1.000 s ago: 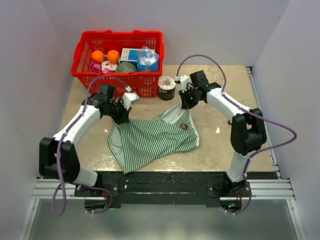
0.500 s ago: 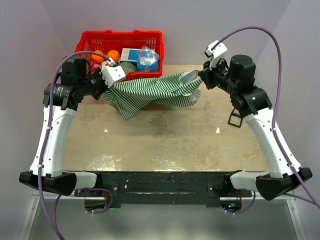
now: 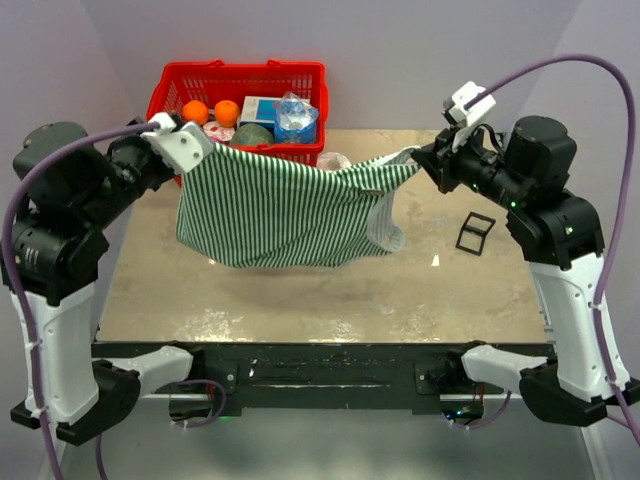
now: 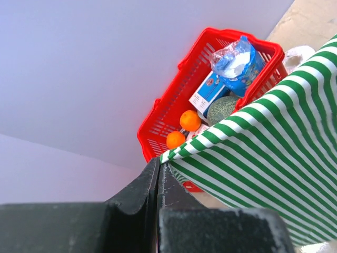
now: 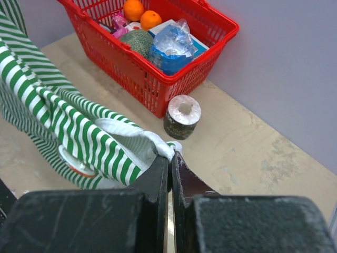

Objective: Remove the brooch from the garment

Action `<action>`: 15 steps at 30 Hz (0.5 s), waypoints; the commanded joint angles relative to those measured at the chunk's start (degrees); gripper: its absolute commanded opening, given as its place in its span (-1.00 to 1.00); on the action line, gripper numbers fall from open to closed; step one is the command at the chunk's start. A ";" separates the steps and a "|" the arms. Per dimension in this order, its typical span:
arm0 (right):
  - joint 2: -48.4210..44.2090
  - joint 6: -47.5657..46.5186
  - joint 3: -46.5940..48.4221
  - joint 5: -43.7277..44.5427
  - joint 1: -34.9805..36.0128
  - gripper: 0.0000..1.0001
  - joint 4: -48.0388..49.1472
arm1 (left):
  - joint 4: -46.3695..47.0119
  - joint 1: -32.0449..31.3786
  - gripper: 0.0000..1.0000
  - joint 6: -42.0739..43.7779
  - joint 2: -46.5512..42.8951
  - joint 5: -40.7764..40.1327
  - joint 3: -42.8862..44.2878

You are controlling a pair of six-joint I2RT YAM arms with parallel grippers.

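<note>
Top cam: high, near side, looks down over whole table (image 3: 300,290). Wrist cams: close, facing rear; all 3 share basket (image 3: 240,66), garment (image 3: 270,210).

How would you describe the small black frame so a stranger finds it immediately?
Start at the tan table and look to its right side. The small black frame sits there, right of the hanging striped top. It alone is a hollow black square.

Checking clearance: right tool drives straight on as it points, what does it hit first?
Past the garment it pinches, the right tool lines up with the dark tape roll, then the red basket. Height is unclear; it may pass above the roll.
</note>
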 commanded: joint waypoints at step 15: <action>25.37 11.04 -17.09 1.82 -1.04 -1.00 12.18 | 30.02 -2.83 -1.00 -12.82 10.20 -16.68 -53.11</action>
